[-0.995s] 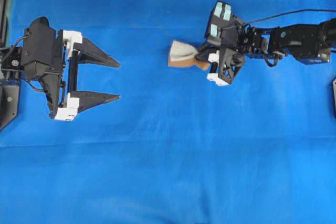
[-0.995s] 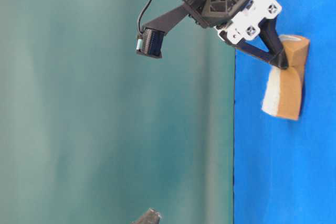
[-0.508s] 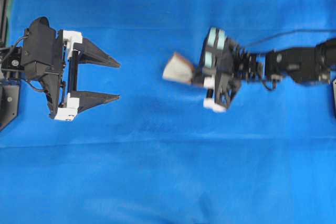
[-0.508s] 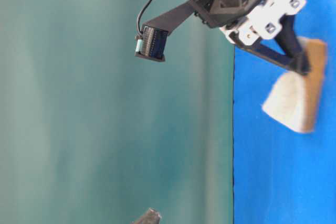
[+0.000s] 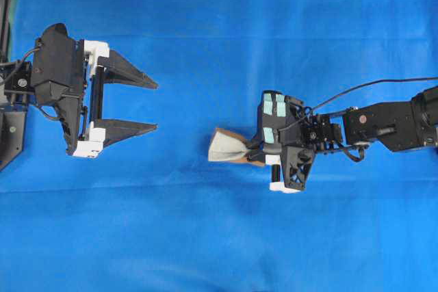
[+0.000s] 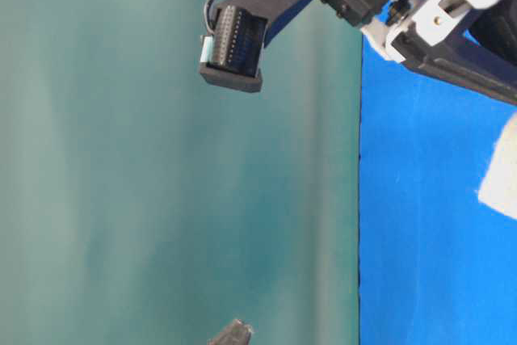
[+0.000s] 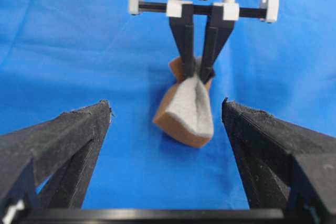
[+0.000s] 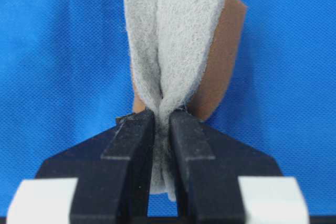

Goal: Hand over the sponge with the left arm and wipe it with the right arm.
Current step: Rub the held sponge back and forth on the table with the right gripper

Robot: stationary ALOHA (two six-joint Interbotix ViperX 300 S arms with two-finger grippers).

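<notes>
We saw the sponge point(image 5: 226, 149) pinched at one end by the right end effector point(image 5: 255, 155), its long axis running roughly along the bench's point(image 5: 219, 237) length. Its free end pointed toward the left end effector point(image 5: 155, 106), and in the overhead view it angled slightly toward the far edge of the bench. It sat near the middle of the bench, a little toward the right arm's point(image 5: 383, 125) side and nearer the near edge than the far one. We could not tell whether its free end touched the blue cloth or hung just above it.

The sponge was squeezed hard where the fingers point(image 8: 134, 145) met it. In the right wrist view the grey-white felt face point(image 8: 173, 40) folded in on itself along a central crease, flaring wider away from the grip. The tan-orange underlayer point(image 8: 223, 61) curved around the outside of the fold. From the left wrist view the sponge point(image 7: 186, 111) looked like a wedge, pale felt on top, brown foam beneath and along its lower rim.

The right end effector's fingers stood pressed nearly together, with only the compressed sponge between them. Pale teal patches point(image 5: 272, 117) showed on its wrist housing.

The left end effector rested well apart from the sponge near the bench's left edge. Its two pointed fingers point(image 5: 126, 72) were spread wide and held nothing.
</notes>
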